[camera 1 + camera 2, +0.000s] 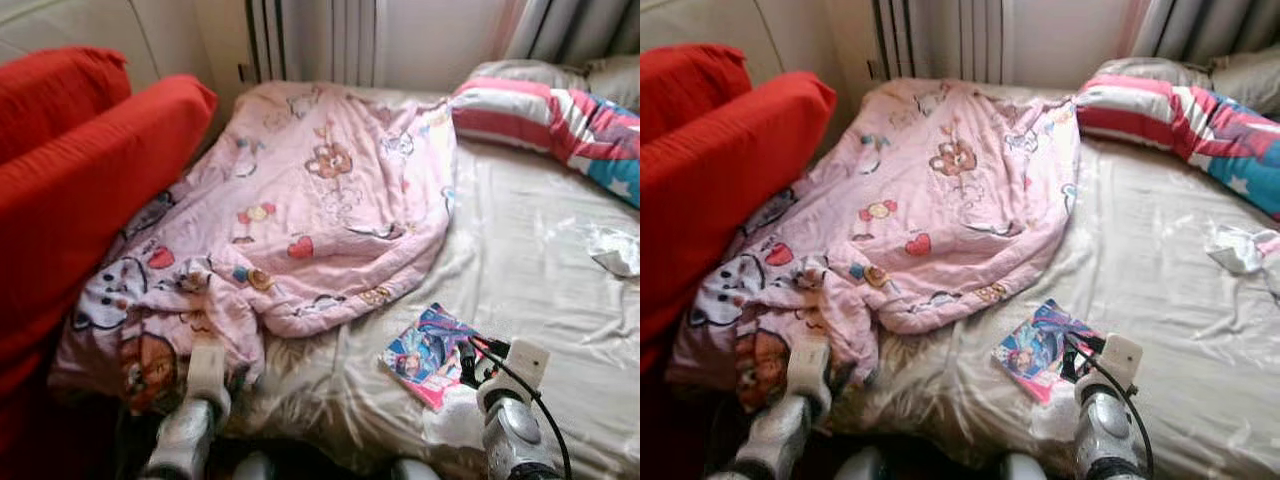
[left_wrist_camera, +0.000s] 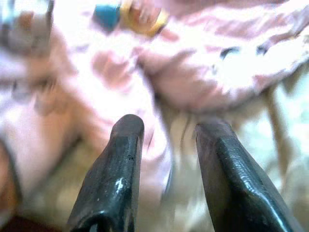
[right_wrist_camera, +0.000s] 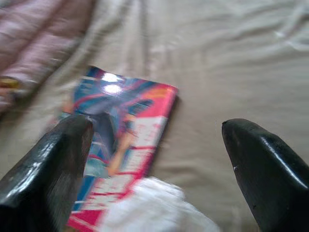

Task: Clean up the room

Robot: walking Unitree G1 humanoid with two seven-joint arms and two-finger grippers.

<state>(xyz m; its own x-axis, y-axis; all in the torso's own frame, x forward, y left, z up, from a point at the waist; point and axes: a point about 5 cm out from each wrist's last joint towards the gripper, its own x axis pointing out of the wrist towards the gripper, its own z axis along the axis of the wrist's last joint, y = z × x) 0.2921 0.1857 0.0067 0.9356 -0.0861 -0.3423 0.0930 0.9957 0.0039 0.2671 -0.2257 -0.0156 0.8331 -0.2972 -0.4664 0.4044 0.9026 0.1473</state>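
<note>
Reaching for the book on the bed

Head view: the right gripper (image 1: 468, 362) hangs at the near edge of the magazine-like book (image 1: 432, 353) on the bed (image 1: 540, 260); open sheet lies right, the pink blanket (image 1: 310, 210) left. Left wrist view: the left gripper (image 2: 166, 145), jaws narrowly apart, over blanket folds. Right wrist view: jaws wide, the book between them; next, probably lower and close on its edge.
</note>
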